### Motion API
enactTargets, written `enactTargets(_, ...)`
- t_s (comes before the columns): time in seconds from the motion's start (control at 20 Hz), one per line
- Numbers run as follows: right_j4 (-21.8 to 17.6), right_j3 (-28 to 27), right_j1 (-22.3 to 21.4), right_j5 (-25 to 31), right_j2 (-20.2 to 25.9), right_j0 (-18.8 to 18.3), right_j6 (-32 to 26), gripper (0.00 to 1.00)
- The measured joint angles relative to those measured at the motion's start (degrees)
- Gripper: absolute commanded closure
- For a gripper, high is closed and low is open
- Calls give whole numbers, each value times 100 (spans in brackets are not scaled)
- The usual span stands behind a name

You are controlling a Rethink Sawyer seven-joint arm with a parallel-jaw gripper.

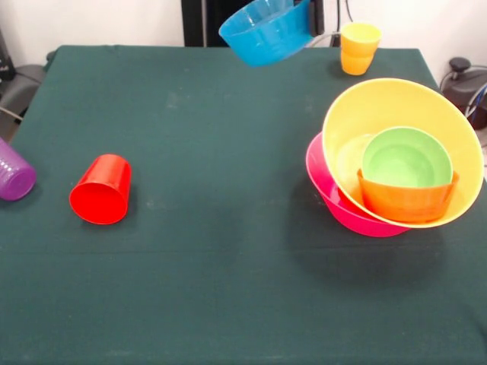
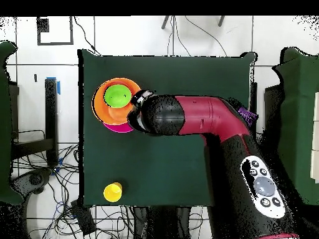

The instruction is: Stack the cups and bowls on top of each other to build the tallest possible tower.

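The tower (image 1: 396, 163) stands at the right side of the table (image 1: 213, 152) in the front view: a large pink bowl (image 1: 338, 205) outermost, a large yellow-orange bowl (image 1: 403, 106) tilted within it, then a small orange bowl (image 1: 407, 199) holding a green bowl (image 1: 405, 158). A blue bowl (image 1: 266, 32) hangs tilted in the air at the table's far edge, held at its rim by the gripper (image 1: 313, 17). A yellow cup stands beyond the tower. A red cup (image 1: 101, 190) lies on its side at left; a purple cup (image 1: 14, 172) lies at the left edge. In the overhead view, the red and black arm (image 2: 199, 118) reaches beside the tower.
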Motion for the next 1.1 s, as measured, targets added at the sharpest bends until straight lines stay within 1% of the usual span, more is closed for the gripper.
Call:
enactTargets(0.05,-6,-11,2,1,-32,24,0,100)
enactTargets(0.15,-13,-110,14,15,-267,231,1,100)
enactTargets(0.2,-14,-212,32,50,-437,403,1,100)
enactTargets(0.25,-20,-246,39,67,-481,453,1,100)
enactTargets(0.35,-17,-468,94,180,-682,708,1,100)
enactTargets(0.4,-15,-699,165,313,-813,902,1,100)
enactTargets(0.55,6,-1113,312,555,-937,1141,1,100)
enactTargets(0.6,26,-1337,401,691,-978,1236,1,100)
enactTargets(0.7,69,-1753,571,929,-1043,1374,1,100)
enactTargets(0.9,169,-2448,863,1274,-1132,1529,1,100)
enactTargets(1.1,263,-3004,1112,1432,-1198,1595,1,100)
